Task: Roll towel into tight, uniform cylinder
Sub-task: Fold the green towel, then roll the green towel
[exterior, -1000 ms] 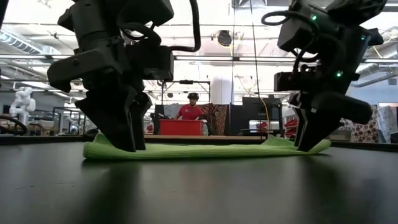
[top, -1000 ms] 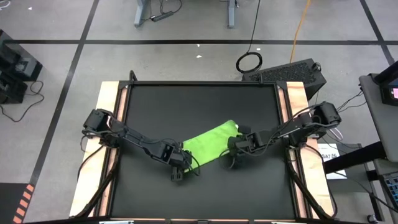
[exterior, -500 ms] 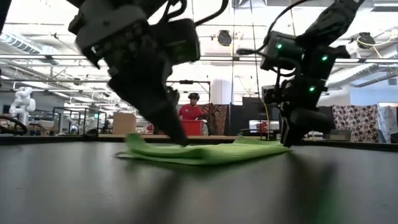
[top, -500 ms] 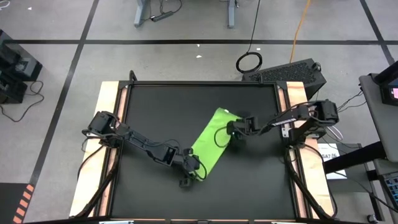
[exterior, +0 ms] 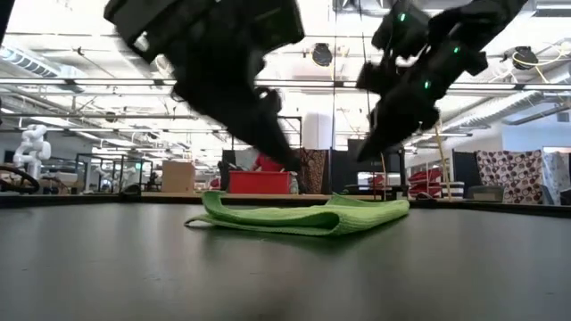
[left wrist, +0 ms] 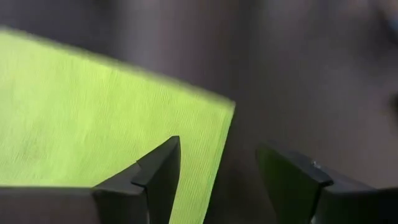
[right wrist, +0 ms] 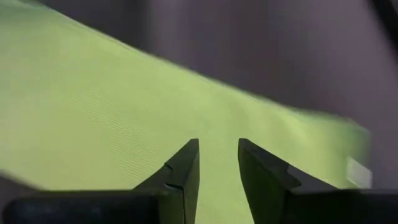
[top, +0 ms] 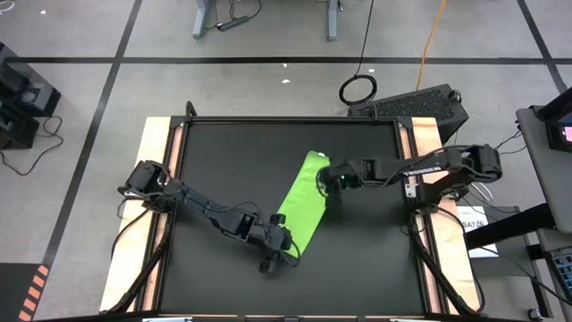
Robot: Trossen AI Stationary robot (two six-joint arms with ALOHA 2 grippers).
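The towel lies folded and slack between two released grippers, left at its near corner, right above its far end, poised to re-grasp for rolling.

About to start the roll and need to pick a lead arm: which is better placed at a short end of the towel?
Probably left. The left gripper has open jaws straddling the towel corner at its near end; the right gripper hangs over the cloth's middle width.
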